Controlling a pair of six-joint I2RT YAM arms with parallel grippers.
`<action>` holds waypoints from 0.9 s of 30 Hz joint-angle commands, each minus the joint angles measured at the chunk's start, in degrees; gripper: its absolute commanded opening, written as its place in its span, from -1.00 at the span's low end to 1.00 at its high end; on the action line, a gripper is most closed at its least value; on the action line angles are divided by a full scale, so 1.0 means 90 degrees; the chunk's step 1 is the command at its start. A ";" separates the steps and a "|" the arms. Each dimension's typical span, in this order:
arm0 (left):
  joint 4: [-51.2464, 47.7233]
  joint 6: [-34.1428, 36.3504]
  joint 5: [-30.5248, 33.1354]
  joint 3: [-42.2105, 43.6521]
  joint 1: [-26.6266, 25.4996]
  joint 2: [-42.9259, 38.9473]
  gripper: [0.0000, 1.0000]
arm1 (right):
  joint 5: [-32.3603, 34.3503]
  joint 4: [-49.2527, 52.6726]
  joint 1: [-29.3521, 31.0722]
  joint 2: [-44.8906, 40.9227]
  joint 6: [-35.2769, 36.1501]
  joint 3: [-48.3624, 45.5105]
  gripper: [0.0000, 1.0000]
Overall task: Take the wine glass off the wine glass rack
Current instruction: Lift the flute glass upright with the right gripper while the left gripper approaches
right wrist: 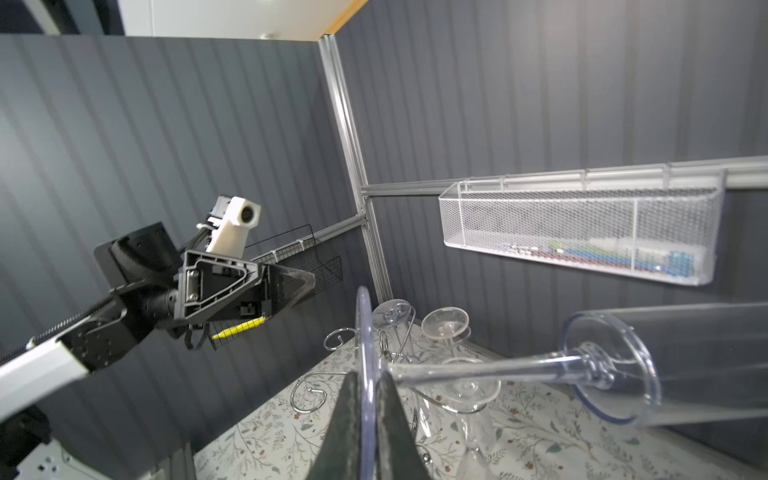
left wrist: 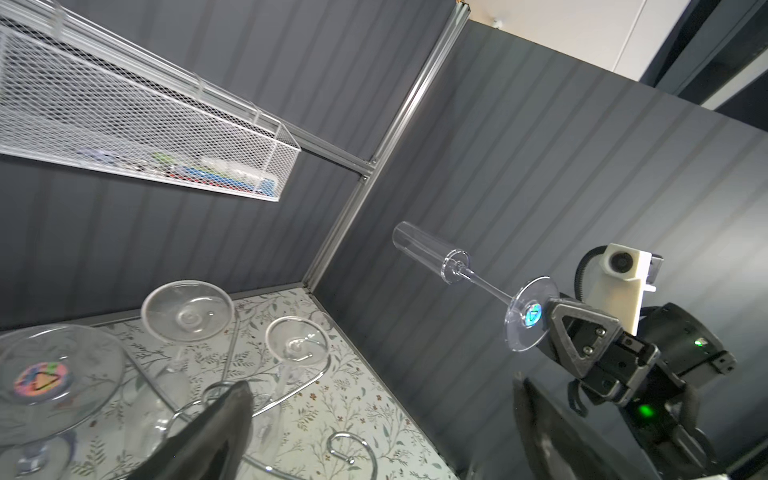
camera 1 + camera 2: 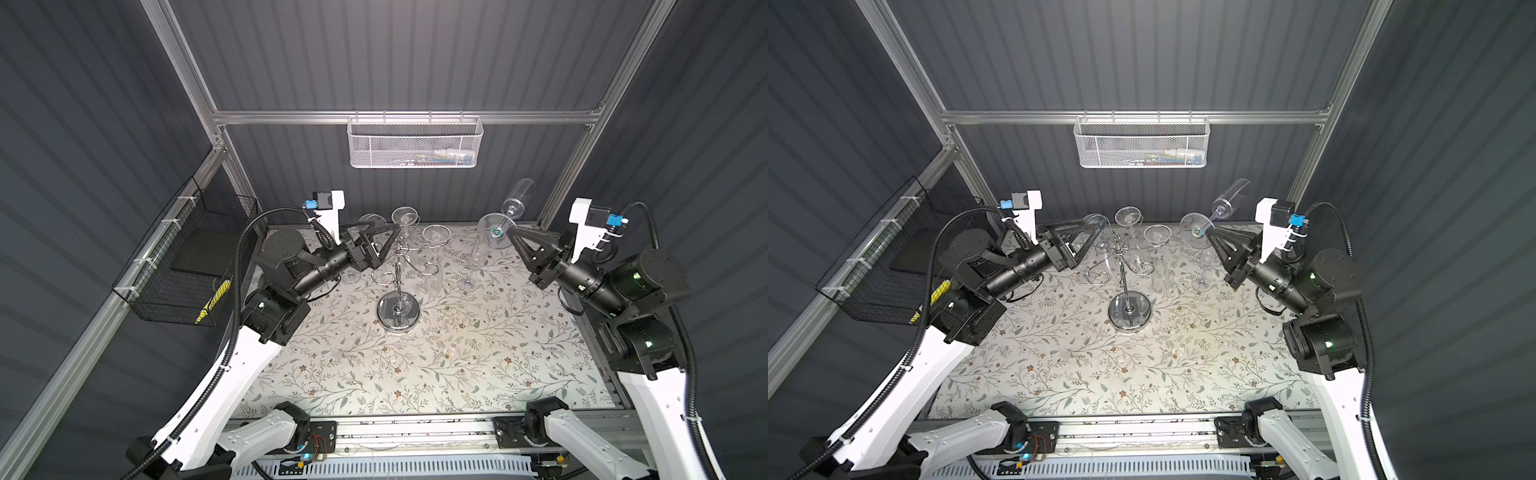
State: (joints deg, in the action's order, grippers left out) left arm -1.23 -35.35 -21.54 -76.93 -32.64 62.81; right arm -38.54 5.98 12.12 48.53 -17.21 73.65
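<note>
**Subject.** The clear, tall, narrow-bowled wine glass (image 3: 513, 206) is off the shiny chrome wire wine glass rack (image 3: 398, 312). It hangs in the air above the far right corner of the floral-patterned table surface (image 3: 457, 374), well apart from the rack's scrolled arms. It is tilted well off upright, with the bowl pointing toward that corner and the round foot toward the rack.

**Right gripper** (image 1: 368, 384). Closed on the rim of the glass's foot, with the disc edge-on between the two black fingers. Nothing else supports the glass.

**Left gripper** (image 3: 385, 232). Jaws wide apart and empty, above the top of the rack and the hanging glasses.

**Rack.** Stands on its disc base in the far half of the surface, near the middle. Three clear stemmed glasses (image 3: 405, 216) hang inverted from its arms.

**Handling, as judged.**
- The piece looks light, stiff and smooth, so it is likely to be slippery. Whether it is glass or plastic cannot be told.
- The thin stem is the weak point.
- Held by the foot's rim alone, the whole length overhangs the grip, and a quick swing could pivot it between the pads.
- A surer hold would be the stem just under the bowl, or the foot taken deeper.
- Set it down foot-first and slowly.
</note>
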 commanded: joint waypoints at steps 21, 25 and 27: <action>0.0821 -0.0768 -0.2690 -0.0745 -0.0006 0.0983 0.75 | -0.1669 -0.0354 0.1500 0.0701 0.4667 0.0069 -1.00; 0.0948 -0.0872 -0.3035 -0.0732 -0.0015 0.1053 0.66 | -0.1841 -0.0060 0.1713 0.0865 0.5515 0.0120 -1.00; 0.0950 -0.0876 -0.3148 -0.0721 -0.0016 0.1076 0.59 | -0.1934 -0.0054 0.1809 0.0930 0.5799 0.0128 -1.00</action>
State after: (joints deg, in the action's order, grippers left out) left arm 5.30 -42.72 -45.84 -81.71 -32.67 72.38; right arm -53.25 5.45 27.46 56.60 27.29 72.82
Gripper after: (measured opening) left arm 0.803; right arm 0.077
